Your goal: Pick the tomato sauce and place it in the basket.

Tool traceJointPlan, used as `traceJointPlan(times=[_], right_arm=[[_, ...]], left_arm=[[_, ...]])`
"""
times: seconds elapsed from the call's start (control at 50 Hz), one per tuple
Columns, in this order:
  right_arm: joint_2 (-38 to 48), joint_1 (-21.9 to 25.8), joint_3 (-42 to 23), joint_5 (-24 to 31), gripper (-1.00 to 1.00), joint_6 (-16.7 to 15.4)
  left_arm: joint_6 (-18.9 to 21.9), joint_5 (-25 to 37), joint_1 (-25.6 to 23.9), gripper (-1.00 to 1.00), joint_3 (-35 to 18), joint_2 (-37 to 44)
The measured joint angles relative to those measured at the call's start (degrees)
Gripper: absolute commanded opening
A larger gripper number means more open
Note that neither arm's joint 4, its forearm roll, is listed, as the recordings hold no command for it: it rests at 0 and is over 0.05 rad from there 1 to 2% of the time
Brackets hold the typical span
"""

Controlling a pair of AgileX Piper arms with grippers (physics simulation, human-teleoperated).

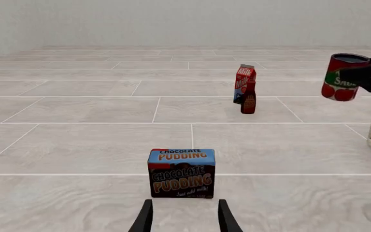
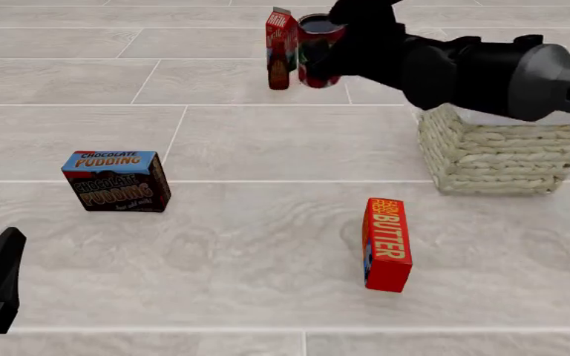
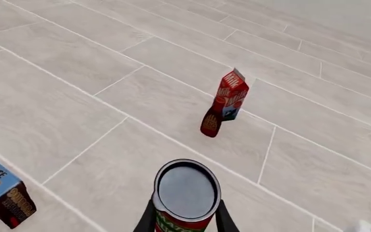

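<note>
The right hand [image 3: 184, 217] grips the tomato sauce [image 3: 187, 195] aloft above the tabletop [image 2: 265, 245], near the basket [image 2: 498, 159], while the left hand [image 1: 184, 215] hangs open, empty.

Open floor between can [image 2: 317, 50] and basket [image 2: 503, 159]

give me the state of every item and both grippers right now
tomato sauce: lifted off the table, held upright
right gripper: shut on the tomato sauce
left gripper: open, holding nothing
basket: on the table, upright
milk carton: standing
dark bottle: standing by the carton
chocolate pudding box: on the table
butter box: lying on its side
</note>
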Motion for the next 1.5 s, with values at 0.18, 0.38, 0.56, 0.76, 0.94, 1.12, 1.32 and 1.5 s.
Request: traceJointPlan(times=[0.18,0.38,0.56,0.76,0.94,1.12,1.32,1.5], right_arm=[[-2.0,-2.5,-1.5,3.4,-1.0,-0.2],[-4.1,-5.3,-3.3,6.9,-1.0,0.0],[-5.8,-7.4,-4.5,9.9,-1.0,0.7],[-7.2,-9.4,-6.4,14.3,-1.0,1.9],[-8.2,-11.8,-8.2,17.9,-1.0,1.4],[-9.2,-14.9,-8.6,19.9,-1.0,1.1],[-10.4,-18.0,-7.9,20.4,-1.0,1.1],[-11.4,-20.8,-6.5,20.1,-1.0,1.2]], left_arm=[[0.0,0.0,0.0,1.0,0.0,0.0],[0.0,0.0,0.0,1.0,0.0,0.0],[0.0,0.0,0.0,1.0,0.0,0.0],[0.0,0.0,0.0,1.0,0.0,0.0],[0.0,0.0,0.0,1.0,0.0,0.0],[0.0,0.0,0.0,1.0,0.0,0.0],[0.0,0.0,0.0,1.0,0.0,0.0],[0.0,0.0,0.0,1.0,0.0,0.0]])
